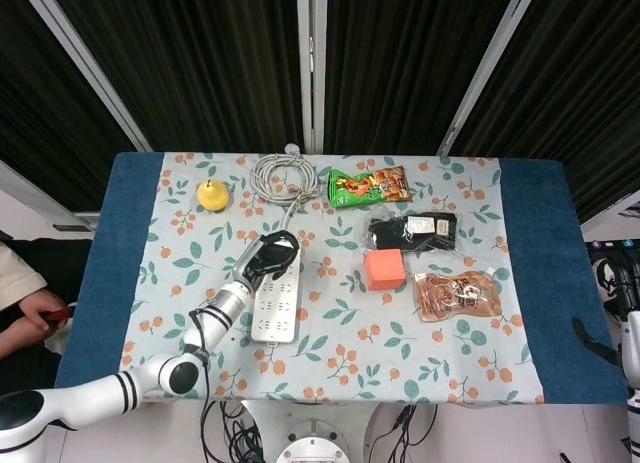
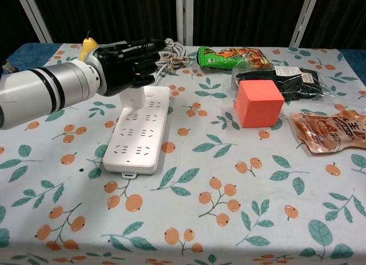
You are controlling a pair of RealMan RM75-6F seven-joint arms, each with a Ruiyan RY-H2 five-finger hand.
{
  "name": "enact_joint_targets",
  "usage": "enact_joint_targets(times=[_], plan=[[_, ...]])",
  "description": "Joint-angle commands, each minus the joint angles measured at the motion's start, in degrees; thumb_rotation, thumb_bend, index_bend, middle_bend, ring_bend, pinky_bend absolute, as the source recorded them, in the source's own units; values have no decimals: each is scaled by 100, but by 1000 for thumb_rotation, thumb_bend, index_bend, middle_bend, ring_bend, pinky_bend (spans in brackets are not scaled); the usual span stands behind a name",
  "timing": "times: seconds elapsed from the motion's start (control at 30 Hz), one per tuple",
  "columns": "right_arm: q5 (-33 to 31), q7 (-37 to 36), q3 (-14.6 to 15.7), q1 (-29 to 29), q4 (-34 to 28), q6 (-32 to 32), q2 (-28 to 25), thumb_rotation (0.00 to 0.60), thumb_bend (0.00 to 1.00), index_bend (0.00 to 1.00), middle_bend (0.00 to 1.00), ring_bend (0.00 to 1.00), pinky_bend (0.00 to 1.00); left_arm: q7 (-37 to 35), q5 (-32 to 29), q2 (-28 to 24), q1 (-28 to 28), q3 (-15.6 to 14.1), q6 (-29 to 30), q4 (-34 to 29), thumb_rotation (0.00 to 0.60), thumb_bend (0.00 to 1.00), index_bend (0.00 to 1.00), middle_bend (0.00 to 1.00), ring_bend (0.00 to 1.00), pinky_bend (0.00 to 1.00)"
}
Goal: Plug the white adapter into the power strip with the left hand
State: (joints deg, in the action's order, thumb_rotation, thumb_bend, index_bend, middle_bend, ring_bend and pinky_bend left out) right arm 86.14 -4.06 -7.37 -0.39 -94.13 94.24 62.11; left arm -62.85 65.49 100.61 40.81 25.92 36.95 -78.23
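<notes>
Head looks down; chest looks low, nearer.

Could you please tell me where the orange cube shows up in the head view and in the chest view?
Head view: the orange cube lies right of centre, right of the power strip.
Chest view: the cube sits upper right of centre, again right of the strip.
Shared landmark: the black packet just behind the cube.
</notes>
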Motion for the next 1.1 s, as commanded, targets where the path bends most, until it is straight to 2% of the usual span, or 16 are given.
enact_joint_targets(times=[0.03, 0.2, 0.33, 0.43, 0.57, 0.7, 0.77, 0.87, 0.97, 1.1], plan=[[-2, 1, -2, 5, -1, -8, 2, 600, 163, 0, 0, 0, 0, -11, 6, 3, -6, 2, 0, -1, 600, 455, 803, 870, 815, 907], [5, 7, -5, 2, -15, 1, -10, 600, 164, 0, 0, 0, 0, -28, 99, -80, -32, 96, 121, -90, 600, 455, 800, 862, 810, 903], [16, -5, -5, -9, -20, 20, -20, 600, 164, 0, 0, 0, 0, 11, 309, -345, -110, 200, 351, -348, 600, 455, 779, 824, 774, 882], [30, -25, 0, -7, -11, 18, -24, 600, 163, 0, 0, 0, 0, 71, 680, -665, -199, 193, 583, -539, 600, 455, 714, 768, 716, 828], [57, -41, 12, 8, 7, -13, -53, 600, 164, 0, 0, 0, 0, 470, 1176, -1144, -386, 72, 1075, -655, 600, 451, 567, 672, 608, 678], [115, -92, 56, 81, 5, -184, -160, 600, 165, 0, 0, 0, 0, 1912, 1469, -1497, -660, -144, 1893, -477, 600, 439, 459, 577, 500, 529], [164, -178, 109, 145, 8, -352, -261, 600, 168, 0, 0, 0, 0, 3007, 1507, -1627, -866, -263, 2410, -337, 600, 404, 426, 528, 445, 444], [214, -339, 163, 252, 38, -589, -372, 600, 171, 0, 0, 0, 0, 4635, 1533, -1864, -1181, -502, 3001, -167, 600, 268, 360, 398, 300, 300], [208, -483, 194, 356, 129, -804, -395, 600, 174, 0, 0, 0, 0, 5835, 1482, -2138, -1534, -737, 3456, -182, 600, 150, 275, 247, 153, 165], [214, -618, 208, 447, 256, -936, -357, 600, 174, 0, 0, 0, 0, 6652, 1439, -2486, -2026, -1057, 3956, -320, 600, 98, 209, 151, 63, 41]])
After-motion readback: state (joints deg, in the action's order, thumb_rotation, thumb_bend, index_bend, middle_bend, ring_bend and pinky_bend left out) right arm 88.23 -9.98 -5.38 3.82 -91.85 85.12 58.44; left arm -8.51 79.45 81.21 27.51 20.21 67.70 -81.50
